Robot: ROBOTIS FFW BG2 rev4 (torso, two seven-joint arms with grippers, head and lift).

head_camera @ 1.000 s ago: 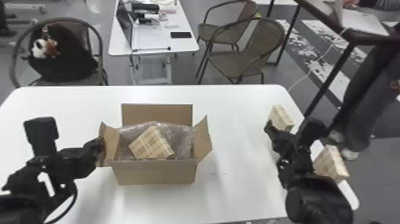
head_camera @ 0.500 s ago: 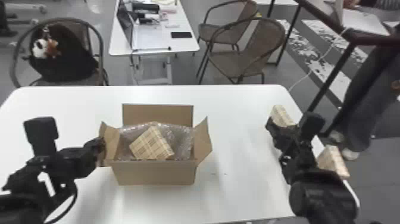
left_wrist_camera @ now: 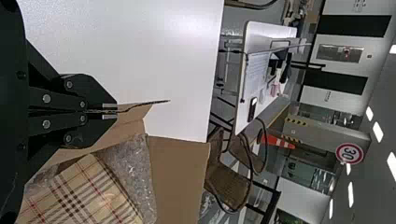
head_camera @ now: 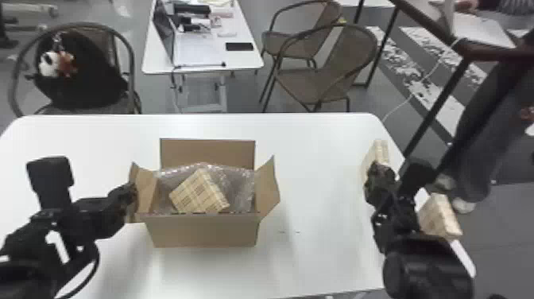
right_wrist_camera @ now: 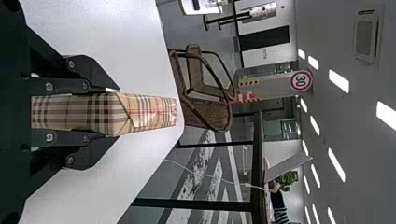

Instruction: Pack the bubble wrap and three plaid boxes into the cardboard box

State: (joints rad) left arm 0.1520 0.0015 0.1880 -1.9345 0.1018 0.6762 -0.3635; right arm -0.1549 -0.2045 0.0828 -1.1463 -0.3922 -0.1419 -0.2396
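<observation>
The cardboard box (head_camera: 202, 232) stands with flaps up, bubble wrap (head_camera: 242, 191) lining it and a plaid box (head_camera: 200, 193) lying tilted inside. At its left flap is my left gripper (head_camera: 133, 195); in the left wrist view the left gripper (left_wrist_camera: 110, 111) is shut on that flap (left_wrist_camera: 135, 114). On the table's right side, my right gripper (head_camera: 379, 171) is at a second plaid box (head_camera: 379, 153). In the right wrist view, the right gripper (right_wrist_camera: 112, 113) has its fingers on both sides of this plaid box (right_wrist_camera: 152, 112). A third plaid box (head_camera: 439, 216) sits beside the right arm.
The white table (head_camera: 318, 159) carries everything, its right edge running close beside the right arm. Beyond it are chairs (head_camera: 326, 75) and a smaller table with a laptop (head_camera: 165, 32).
The right arm has shifted slightly right, and its gripper now has the second plaid box between its fingers. The left arm and the cardboard box look unchanged.
</observation>
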